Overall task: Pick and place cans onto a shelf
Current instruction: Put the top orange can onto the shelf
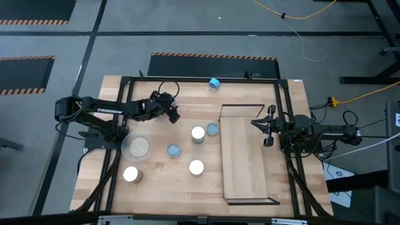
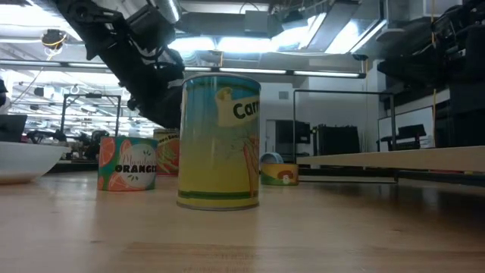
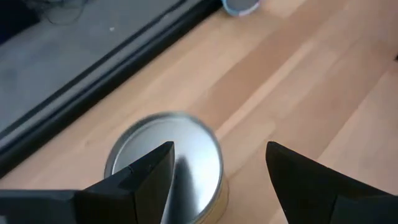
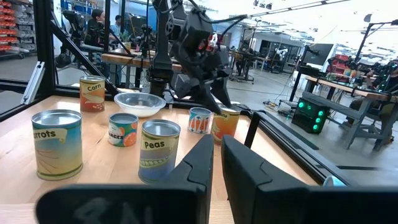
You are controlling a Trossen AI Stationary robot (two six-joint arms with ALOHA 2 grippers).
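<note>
My left gripper (image 1: pixel 170 114) (image 3: pixel 217 146) is open at the table's far left. It hangs just above a tan-sided can with a shiny silver top (image 3: pixel 193 155) (image 4: pixel 227 124), one finger over the lid and the other beside the can. The arm hides that can in the high view. Other cans stand upright on the table: two shiny-topped ones (image 1: pixel 198 133) (image 1: pixel 196 167), two blue-grey ones (image 1: pixel 212 129) (image 1: pixel 173 150) and one at the near left (image 1: pixel 131 174). The pale shelf (image 1: pixel 244 153) lies to the right. My right gripper (image 1: pixel 267 128) (image 4: pixel 217 162) rests shut at its far right edge.
A clear round dish (image 1: pixel 137 147) sits left of the cans, close to my left arm. A small blue can (image 1: pixel 214 83) lies on its side at the far edge. A black frame (image 1: pixel 187 79) runs around the table. Bare wood lies between the cans and the near edge.
</note>
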